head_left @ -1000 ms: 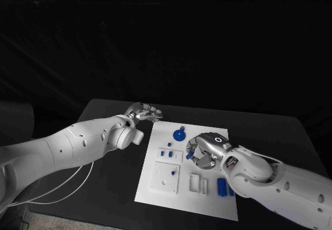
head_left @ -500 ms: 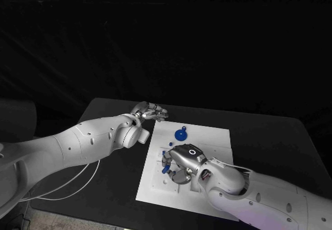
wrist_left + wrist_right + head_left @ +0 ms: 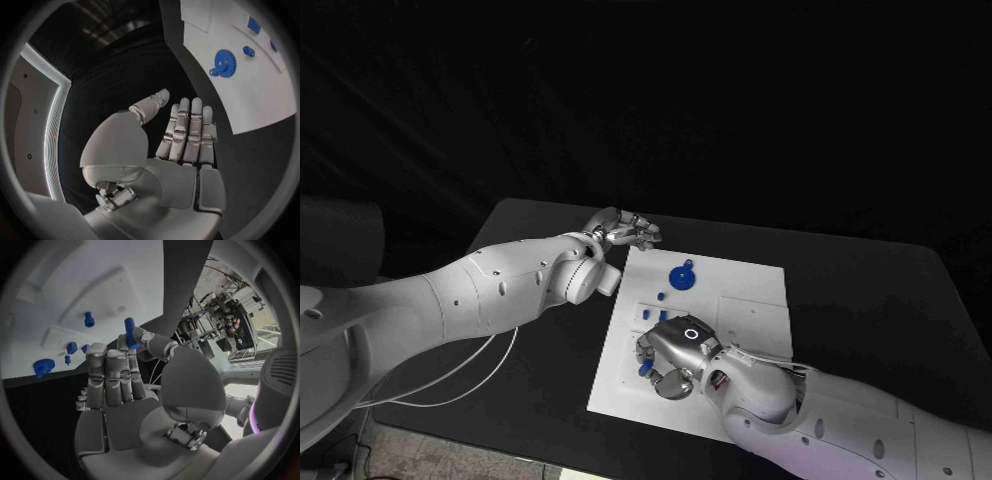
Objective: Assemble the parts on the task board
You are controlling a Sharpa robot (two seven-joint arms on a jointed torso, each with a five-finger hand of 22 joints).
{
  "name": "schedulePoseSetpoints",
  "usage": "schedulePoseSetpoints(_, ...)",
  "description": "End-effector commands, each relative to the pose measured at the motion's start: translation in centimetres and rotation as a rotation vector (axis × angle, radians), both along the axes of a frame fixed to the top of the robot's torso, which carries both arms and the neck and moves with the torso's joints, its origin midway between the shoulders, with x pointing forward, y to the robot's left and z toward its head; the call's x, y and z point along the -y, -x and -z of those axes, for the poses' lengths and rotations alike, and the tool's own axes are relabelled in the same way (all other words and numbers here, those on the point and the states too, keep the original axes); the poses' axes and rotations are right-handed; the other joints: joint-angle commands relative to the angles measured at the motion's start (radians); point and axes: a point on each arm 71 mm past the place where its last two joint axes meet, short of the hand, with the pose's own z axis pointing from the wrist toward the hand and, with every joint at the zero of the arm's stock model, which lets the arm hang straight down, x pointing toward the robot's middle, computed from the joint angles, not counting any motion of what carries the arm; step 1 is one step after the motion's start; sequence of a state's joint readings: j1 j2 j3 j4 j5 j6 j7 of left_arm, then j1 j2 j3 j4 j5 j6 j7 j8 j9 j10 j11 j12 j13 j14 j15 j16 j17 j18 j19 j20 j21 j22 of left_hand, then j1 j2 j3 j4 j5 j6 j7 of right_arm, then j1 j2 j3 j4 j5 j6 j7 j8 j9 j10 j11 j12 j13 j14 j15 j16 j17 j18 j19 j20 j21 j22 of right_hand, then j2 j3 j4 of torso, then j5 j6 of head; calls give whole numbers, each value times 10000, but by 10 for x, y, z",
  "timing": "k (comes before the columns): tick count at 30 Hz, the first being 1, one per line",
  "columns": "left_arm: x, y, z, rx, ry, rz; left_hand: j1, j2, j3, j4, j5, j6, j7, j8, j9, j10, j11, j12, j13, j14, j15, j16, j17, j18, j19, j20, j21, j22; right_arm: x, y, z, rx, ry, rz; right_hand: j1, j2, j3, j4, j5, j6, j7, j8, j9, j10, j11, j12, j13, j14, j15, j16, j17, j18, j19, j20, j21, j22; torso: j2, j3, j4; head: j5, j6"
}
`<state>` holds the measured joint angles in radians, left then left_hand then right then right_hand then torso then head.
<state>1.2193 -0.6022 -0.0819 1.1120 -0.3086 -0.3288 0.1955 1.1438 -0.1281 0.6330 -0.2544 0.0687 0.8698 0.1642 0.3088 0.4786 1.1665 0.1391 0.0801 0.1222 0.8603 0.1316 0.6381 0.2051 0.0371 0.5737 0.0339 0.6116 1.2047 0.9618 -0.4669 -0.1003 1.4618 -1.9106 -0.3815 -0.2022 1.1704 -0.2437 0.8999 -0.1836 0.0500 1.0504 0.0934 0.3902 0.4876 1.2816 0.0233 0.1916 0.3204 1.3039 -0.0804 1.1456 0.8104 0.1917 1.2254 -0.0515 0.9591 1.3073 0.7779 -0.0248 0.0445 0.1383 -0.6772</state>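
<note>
Now: right hand has moved across white board toward its near-left corner, pinching blue peg | likely insertion next | left hand stays empty, fingers partly curled.

Task board lies in the middle of the counter, long side running away from the robot. Gear sits on the board's far part, toward the left edge. Nearer along the same left side, small parts stand on the board. Right hand is over the board's near-left part, a peg pinched between thumb and fingers, raised above the board. Left hand hangs over the counter just off the board's far-left corner, not touching it, fingers partly curled and close together. The left wrist view has the gear ahead of the left hand, well apart.
</note>
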Motion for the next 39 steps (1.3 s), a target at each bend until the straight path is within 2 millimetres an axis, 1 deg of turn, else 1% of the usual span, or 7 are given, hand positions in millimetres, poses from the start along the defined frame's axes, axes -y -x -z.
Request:
schedulePoseSetpoints(1, 3, 0, -1, 3, 104, 169, 23, 95, -47, 29, -43, -93, 0, 32, -1, -44, -19, -38, -14, 64, 12, -67, 10, -13, 43, -11, -60, 10, 0, 0, 3, 171, 405, -59, -19, 86, 2, -41, -4, 70, 30, 32, 68, 533, -19, 27, 14, -63, -94, 34, -10, 701, 18, -57, 44, 193, 8, 8, -13, 16, -18)
schedulePoseSetpoints(3, 3, 1, -1, 1, 105, 171, 22, 95, -48, 29, -43, -94, 0, 32, -1, -45, -18, -39, -15, 64, 12, -69, 12, -14, 42, -11, -62, 11, 1, -1, 3, 233, 461, -21, -21, 88, 4, -46, -4, 70, 30, 31, 70, 532, -19, 26, 18, -63, -94, 34, -10, 701, 19, -58, 44, 193, 2, 17, -24, 17, -19)
schedulePoseSetpoints(6, 3, 1, -1, 0, 104, 168, 21, 96, -49, 29, -43, -95, 0, 32, -1, -46, -18, -39, -16, 64, 12, -73, 15, -14, 42, -11, -64, 11, 2, -2, 4, 226, 526, 13, -23, 90, 7, -53, -3, 71, 30, 31, 73, 531, -19, 26, 23, -62, -94, 34, -10, 701, 19, -59, 45, 193, 0, 19, -31, 17, -21)
schedulePoseSetpoints(14, 2, 1, -1, -1, 104, 166, 20, 96, -52, 29, -43, -97, 0, 32, -2, -49, -17, -41, -19, 64, 13, -81, 21, -15, 42, -11, -68, 13, 3, -4, 7, 225, 762, 39, -29, 91, 11, -65, -3, 72, 29, 30, 78, 530, -19, 26, 33, -60, -94, 34, -10, 701, 20, -62, 47, 193, 3, 31, -34, 25, -43)
schedulePoseSetpoints(22, 3, 1, -1, -8, 116, 197, 20, 96, -54, 29, -43, -99, 1, 32, -2, -50, -16, -42, -22, 65, 13, -89, 28, -15, 42, -11, -72, 15, 1, -4, 10, 236, 887, 20, -37, 95, 15, -79, -3, 72, 29, 28, 83, 527, -19, 24, 43, -59, -94, 34, -10, 701, 20, -64, 49, 192, 0, 25, -24, 25, -64)
schedulePoseSetpoints(36, 4, 2, -1, -27, 119, 219, 19, 98, -58, 28, -44, -101, 1, 33, -3, -52, -15, -42, -27, 67, 14, -104, 42, -16, 43, -11, -80, 19, -1, -2, 15, 161, 1140, -88, -52, 107, 23, -107, -2, 70, 29, 24, 93, 521, -18, 21, 64, -59, -93, 32, -11, 701, 19, -67, 52, 192, -1, 26, -28, 53, -105)
schedulePoseSetpoints(39, 4, 2, -1, -26, 119, 223, 19, 97, -59, 28, -44, -102, 1, 33, -4, -53, -14, -43, -28, 67, 14, -108, 45, -17, 43, -11, -81, 20, -2, -1, 18, 158, 1247, -155, -58, 109, 23, -116, -2, 69, 30, 22, 96, 518, -17, 20, 70, -59, -93, 31, -11, 701, 18, -67, 53, 192, -3, 21, -28, 53, -116)
